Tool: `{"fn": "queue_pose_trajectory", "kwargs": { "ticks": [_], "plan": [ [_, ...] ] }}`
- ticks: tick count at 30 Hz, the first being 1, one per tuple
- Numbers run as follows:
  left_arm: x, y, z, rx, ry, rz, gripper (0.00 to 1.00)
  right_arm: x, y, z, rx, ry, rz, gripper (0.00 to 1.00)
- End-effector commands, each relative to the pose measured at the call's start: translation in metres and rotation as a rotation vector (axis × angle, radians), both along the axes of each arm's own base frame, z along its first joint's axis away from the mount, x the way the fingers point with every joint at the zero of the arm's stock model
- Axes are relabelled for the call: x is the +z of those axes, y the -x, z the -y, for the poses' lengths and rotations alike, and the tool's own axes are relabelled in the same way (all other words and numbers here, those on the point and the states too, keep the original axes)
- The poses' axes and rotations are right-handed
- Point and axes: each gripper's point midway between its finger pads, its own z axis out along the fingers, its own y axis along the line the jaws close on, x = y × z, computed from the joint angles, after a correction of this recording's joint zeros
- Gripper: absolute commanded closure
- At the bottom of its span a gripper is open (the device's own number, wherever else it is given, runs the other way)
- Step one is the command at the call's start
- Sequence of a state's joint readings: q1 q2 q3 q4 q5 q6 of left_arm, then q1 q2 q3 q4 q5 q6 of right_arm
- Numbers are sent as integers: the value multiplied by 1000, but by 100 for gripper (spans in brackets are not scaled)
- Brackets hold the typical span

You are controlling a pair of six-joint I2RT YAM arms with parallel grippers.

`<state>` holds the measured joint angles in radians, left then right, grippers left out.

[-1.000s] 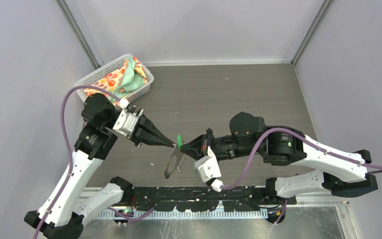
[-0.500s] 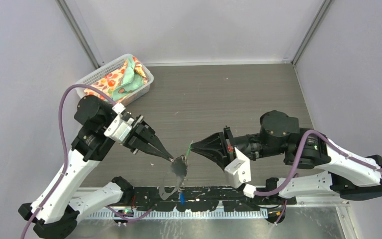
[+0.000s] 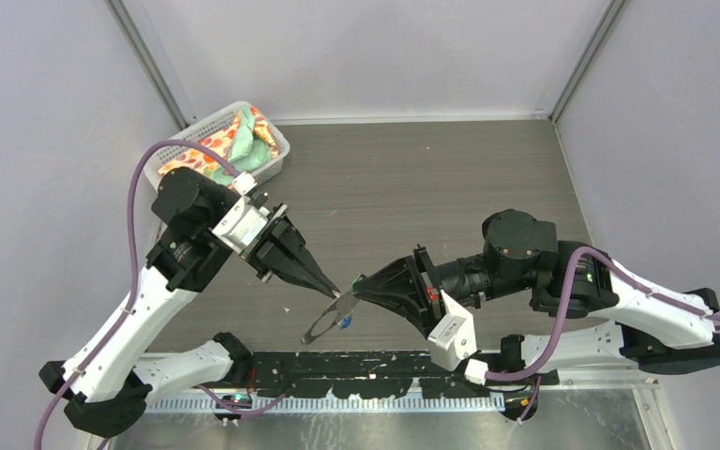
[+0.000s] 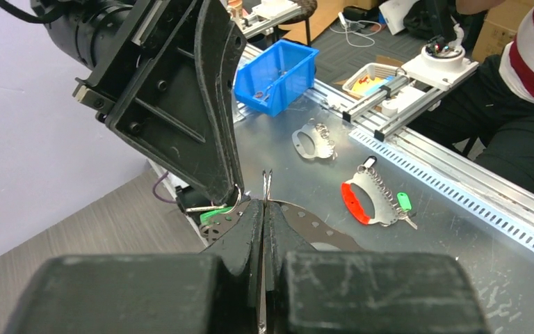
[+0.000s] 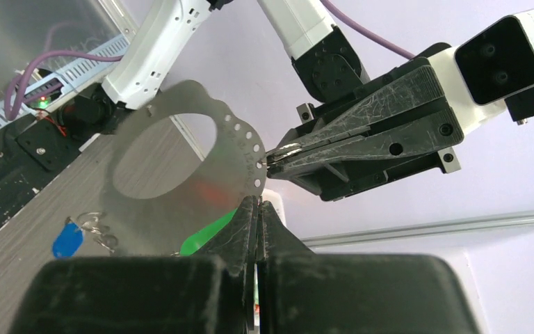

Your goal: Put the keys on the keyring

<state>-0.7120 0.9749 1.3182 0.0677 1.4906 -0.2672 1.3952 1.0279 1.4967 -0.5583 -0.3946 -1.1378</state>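
The keyring is a flat grey metal plate with a big opening and small holes along its rim, held in the air and slanting towards the near rail. My left gripper is shut on its holed edge. My right gripper is shut on the green-tagged key, its tips right at the plate's edge beside the left fingertips. The blue-tagged key shows with small rings just under the plate's lower edge; I cannot tell whether it hangs from the plate.
A white mesh basket of patterned cloths stands at the back left. A black rail runs along the near edge. Beyond it the left wrist view shows a blue bin and a red-edged keyring.
Both arms have shifted. My grippers drew apart half a second ago and have closed in again. The keyring now slants less towards the rail, and the blue tag has moved with it.
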Motion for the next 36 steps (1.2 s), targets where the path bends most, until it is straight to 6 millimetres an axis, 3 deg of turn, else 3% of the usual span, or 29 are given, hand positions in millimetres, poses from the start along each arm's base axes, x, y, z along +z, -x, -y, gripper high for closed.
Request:
{"fn": "queue_pose_trajectory", "kwargs": {
  "ticks": [1, 13, 36],
  "plan": [
    [18, 11, -5, 12, 54, 28, 100, 21, 6, 2, 28, -57, 65, 99],
    [13, 11, -5, 36, 57, 14, 100, 28, 16, 0, 61, -81, 63, 99],
    [4, 8, -3, 65, 61, 15, 100, 35, 13, -2, 33, -115, 55, 99]
  ]
}}
